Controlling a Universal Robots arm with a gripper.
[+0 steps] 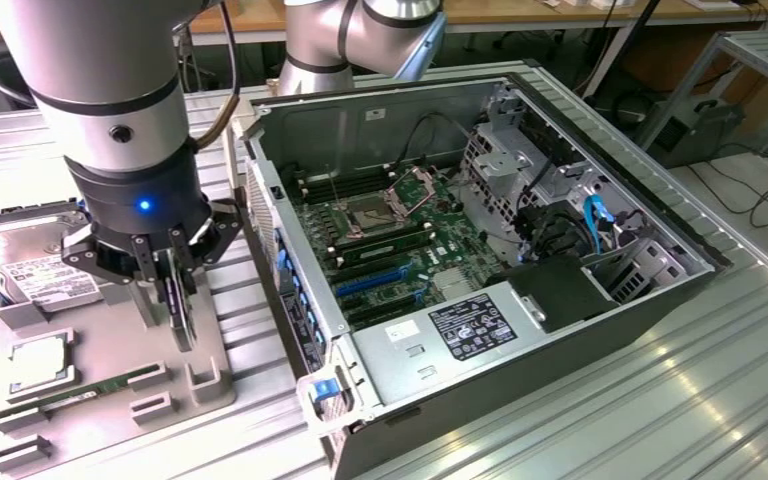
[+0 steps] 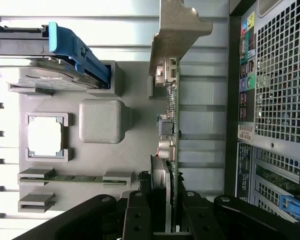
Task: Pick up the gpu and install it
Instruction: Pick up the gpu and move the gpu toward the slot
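The tool (image 1: 168, 285) is clamped on the gpu (image 1: 181, 318), pinching the thin card so it hangs edge-down directly beneath, close over the grey holder tray (image 1: 117, 400). With so narrow a pinch, I'd say the card could swing or slip and snag the tray's slots. The open computer case (image 1: 518, 260) lies beside. Labels on the hard drive (image 1: 31, 265) and power supply (image 1: 424, 352) are unreadable.
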